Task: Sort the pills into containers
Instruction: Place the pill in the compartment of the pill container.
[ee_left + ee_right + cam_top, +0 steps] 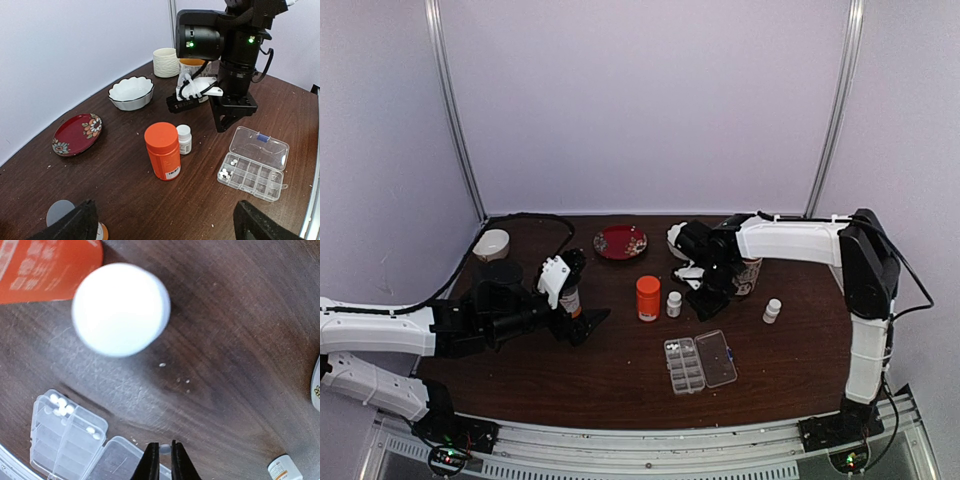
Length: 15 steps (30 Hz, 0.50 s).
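Right claw (161, 452), nearly closed, nips one tiny pale pill (164, 449) near the open clear plastic pill box (50, 445) toward the surface's near edge. The pill is presumably light, hard and slippery, best pinched across its width. Left claw (167, 224) wide, empty.

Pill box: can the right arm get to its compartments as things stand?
Probably yes. The right gripper, pinching a pill, hangs just beyond the open pill box; only bare table lies between, and the white bottle and orange bottle stand aside.

I see soft, even light with only faint shadows on the dark table (620, 380). In the right wrist view the near white cap (120, 310) is blurred; the top view looks grainy.
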Each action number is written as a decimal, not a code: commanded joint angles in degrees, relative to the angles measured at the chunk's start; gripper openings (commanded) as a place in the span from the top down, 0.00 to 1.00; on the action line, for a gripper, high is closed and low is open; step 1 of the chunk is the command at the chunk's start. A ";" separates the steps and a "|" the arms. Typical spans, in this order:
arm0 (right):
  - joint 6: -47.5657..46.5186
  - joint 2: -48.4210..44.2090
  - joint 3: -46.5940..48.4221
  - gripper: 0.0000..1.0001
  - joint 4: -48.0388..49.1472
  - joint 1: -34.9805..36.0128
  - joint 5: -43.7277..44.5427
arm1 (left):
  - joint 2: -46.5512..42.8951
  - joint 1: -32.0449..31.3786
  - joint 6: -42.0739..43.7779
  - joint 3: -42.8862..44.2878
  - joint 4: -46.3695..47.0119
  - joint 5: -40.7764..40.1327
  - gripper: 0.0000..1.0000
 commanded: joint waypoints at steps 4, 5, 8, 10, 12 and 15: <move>2.68 -5.36 -4.70 0.90 1.79 4.49 -2.52 | 0.36 0.37 0.49 0.27 1.44 0.14 0.02; 2.95 -5.66 -5.16 0.90 2.02 5.18 -2.85 | 0.33 0.41 0.49 0.27 1.45 0.20 0.02; 3.91 -6.00 -5.71 0.90 3.02 6.72 -3.93 | 0.20 0.37 0.49 0.28 1.44 0.29 0.02; 4.36 -5.79 -5.79 0.90 3.68 7.44 -4.51 | 0.06 0.41 0.49 0.28 1.37 0.38 0.02; 4.62 -5.51 -5.47 0.90 4.15 7.93 -4.81 | -0.23 0.37 0.36 0.20 1.35 0.51 0.02; 4.79 -4.86 -5.11 0.90 4.75 8.40 -5.08 | -0.45 0.40 0.22 0.06 1.19 0.56 0.02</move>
